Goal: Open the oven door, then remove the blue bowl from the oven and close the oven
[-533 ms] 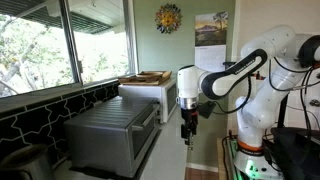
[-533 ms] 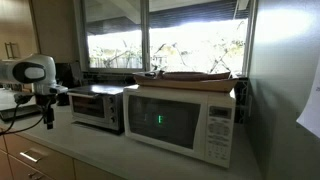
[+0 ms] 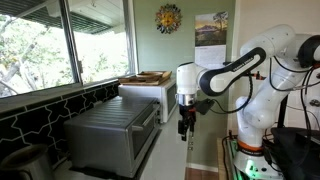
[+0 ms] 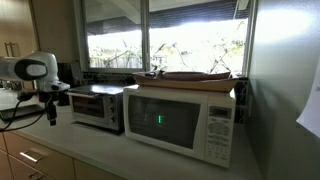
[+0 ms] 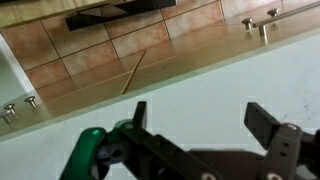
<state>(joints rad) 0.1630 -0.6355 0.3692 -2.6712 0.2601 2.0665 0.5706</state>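
The oven (image 3: 105, 128) is the silver-grey box with a ribbed top on the counter, also seen as the oven (image 4: 96, 108) from the front. Its oven door (image 4: 95, 111) stands shut. The blue bowl is hidden. My gripper (image 3: 187, 128) hangs in front of the oven, pointing down, well apart from the door. It also shows as my gripper (image 4: 50, 118) to the left of the oven. In the wrist view my gripper (image 5: 200, 120) is open, with only the white counter between its fingers (image 5: 138, 115).
A white microwave (image 4: 180, 122) with a flat basket (image 4: 190, 75) on top stands beside the oven. Windows run behind the appliances. Below the counter edge (image 5: 150, 85) are drawers with knobs (image 5: 262, 22) and a tiled floor.
The gripper has shifted slightly toward the oven; its jaws stay open. The oven door has not moved.
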